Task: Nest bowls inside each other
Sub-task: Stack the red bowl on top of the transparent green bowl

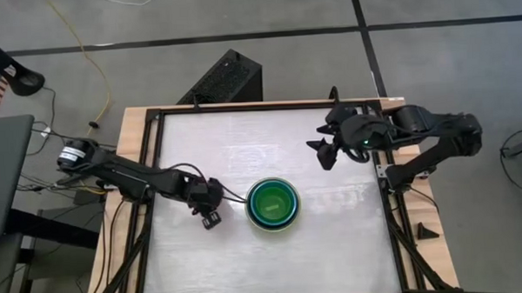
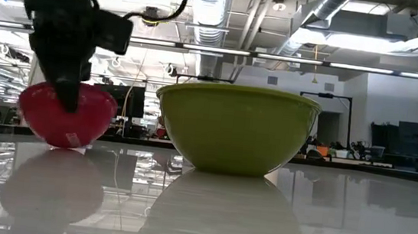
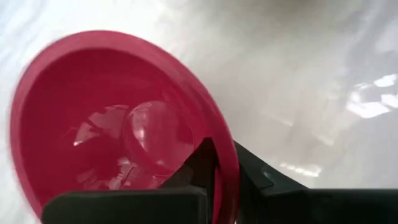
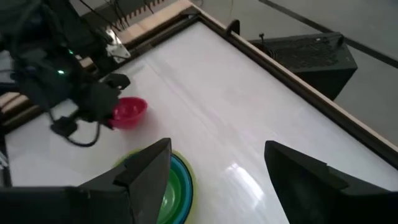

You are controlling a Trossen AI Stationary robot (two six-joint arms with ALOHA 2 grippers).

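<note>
A small magenta-pink bowl stands on the white table, left of a stack of nested bowls. The stack's outer bowl is the large olive-green one, with blue, teal and bright green bowls inside. My left gripper is shut on the pink bowl and hides it in the high view. My right gripper hangs open above the table's far right part, with nothing between its fingers. My left gripper pinches the pink bowl's rim on the side toward its arm, with one finger inside the bowl and one outside. The fingers come steeply from above, slanting from the table's left. The bowl's base rests on the table.
The wooden and black frame runs round the table. A black box stands on the floor beyond the far edge. Bare tabletop lies to the right of the stack and along the near edge.
</note>
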